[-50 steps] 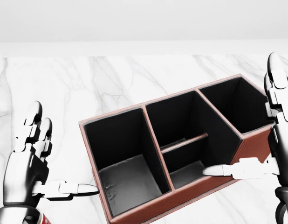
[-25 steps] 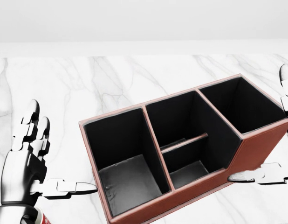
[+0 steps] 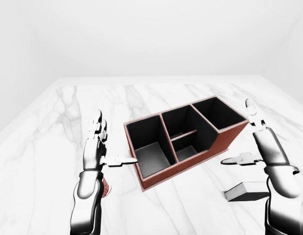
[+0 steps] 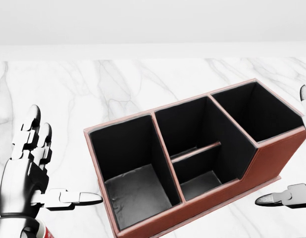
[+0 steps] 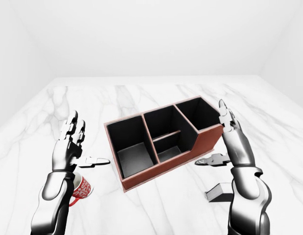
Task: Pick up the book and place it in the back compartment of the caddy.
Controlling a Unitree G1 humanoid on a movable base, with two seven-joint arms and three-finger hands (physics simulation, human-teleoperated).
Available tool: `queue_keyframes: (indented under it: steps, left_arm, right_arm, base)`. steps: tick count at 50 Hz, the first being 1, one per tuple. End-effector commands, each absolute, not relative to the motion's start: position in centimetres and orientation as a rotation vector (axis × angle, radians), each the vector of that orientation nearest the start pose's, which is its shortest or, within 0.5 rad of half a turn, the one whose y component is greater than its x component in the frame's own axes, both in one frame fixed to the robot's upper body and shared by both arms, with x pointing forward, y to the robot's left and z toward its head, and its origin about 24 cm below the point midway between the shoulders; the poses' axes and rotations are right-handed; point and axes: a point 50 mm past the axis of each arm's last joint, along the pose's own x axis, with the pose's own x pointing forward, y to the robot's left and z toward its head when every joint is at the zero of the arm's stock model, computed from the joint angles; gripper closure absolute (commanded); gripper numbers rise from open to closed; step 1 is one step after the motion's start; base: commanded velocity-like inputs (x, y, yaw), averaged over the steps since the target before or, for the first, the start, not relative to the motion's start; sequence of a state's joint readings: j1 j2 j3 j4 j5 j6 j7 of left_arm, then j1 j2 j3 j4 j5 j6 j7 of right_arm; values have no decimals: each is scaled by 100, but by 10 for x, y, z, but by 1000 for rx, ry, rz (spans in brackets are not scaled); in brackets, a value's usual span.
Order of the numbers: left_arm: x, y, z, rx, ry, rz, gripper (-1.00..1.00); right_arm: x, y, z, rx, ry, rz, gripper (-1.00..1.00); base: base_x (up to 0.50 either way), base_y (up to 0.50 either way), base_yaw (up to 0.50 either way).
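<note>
The book (image 3: 248,191) lay flat on the tabletop (image 3: 53,142) below my right robot hand (image 3: 257,144), whose fingers were spread, empty. It looked stiff, light; I judged its long edges the best hold.

Glossy marble table (image 3: 53,147), matt leather-look caddy (image 3: 225,139) (black lining).

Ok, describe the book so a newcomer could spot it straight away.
On the marble table, find the red-brown caddy. In the left-eye view, the book lies flat below and right of it, partly behind the right robot hand. It is the only low, grey slab.
</note>
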State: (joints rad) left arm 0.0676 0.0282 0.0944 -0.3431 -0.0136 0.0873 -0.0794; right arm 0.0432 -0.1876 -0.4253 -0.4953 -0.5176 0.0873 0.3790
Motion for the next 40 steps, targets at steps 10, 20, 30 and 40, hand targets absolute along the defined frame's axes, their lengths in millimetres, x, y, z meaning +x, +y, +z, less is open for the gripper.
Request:
queue_keyframes:
  steps: [10, 20, 30, 40]
  left_arm:
    - [236, 176, 98, 39, -189, 26, -100]
    - [236, 176, 96, 39, -182, 28, -100]
    - [237, 176, 95, 39, -179, 29, -100]
    - [236, 176, 96, 40, -180, 28, -100]
  right_arm:
    - [205, -256, 139, -863, -62, -161, -100]
    - [202, -258, 135, -876, -22, -150, -100]
    - [196, -261, 129, -885, 28, -137, -100]
    - [193, -263, 126, -900, 57, -133, -100]
  base:
    - [0, 0, 0]
    - [0, 0, 0]
    - [0, 0, 0]
    - [0, 0, 0]
